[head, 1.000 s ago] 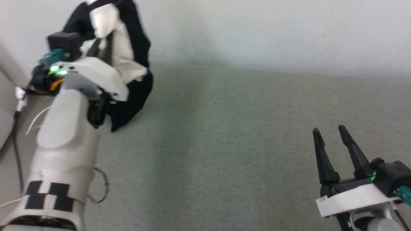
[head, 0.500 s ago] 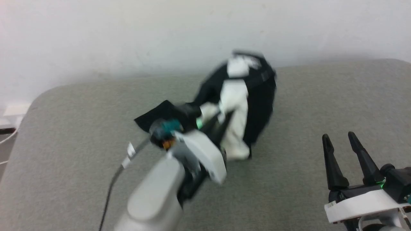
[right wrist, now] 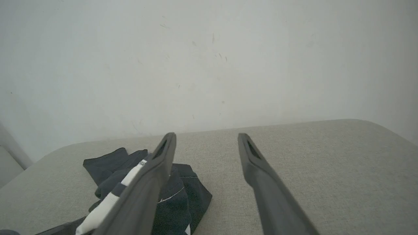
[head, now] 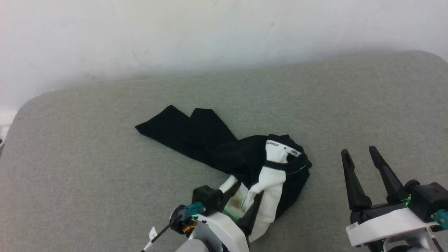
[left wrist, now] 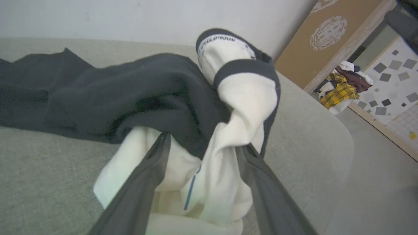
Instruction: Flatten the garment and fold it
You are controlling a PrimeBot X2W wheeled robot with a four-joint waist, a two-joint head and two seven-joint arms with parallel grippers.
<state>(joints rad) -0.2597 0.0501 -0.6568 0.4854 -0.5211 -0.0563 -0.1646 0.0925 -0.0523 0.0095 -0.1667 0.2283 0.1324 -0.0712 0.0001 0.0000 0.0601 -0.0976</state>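
The garment (head: 266, 175) lies bunched on the worktop (head: 105, 175). My left pincer (head: 249, 189) is released, its fingers straddling the white folds. If I pull away, a finger could snag cloth and bunch it worse. My right pincer (head: 358, 149), right of the garment, gapes empty.

The garment (head: 245, 157) lies crumpled on the grey bench (head: 105, 175), a little right of its middle and toward the near edge. Two flat black sleeve ends lie side by side, reaching out to the far left. The rest is bunched in a heap. The black collar, with a white inner band of small printed lettering, is raised at the heap's far right. Creased white torso cloth spills nearward, and its near end sits between the spread fingers of the left pincer (left wrist: 203, 142).
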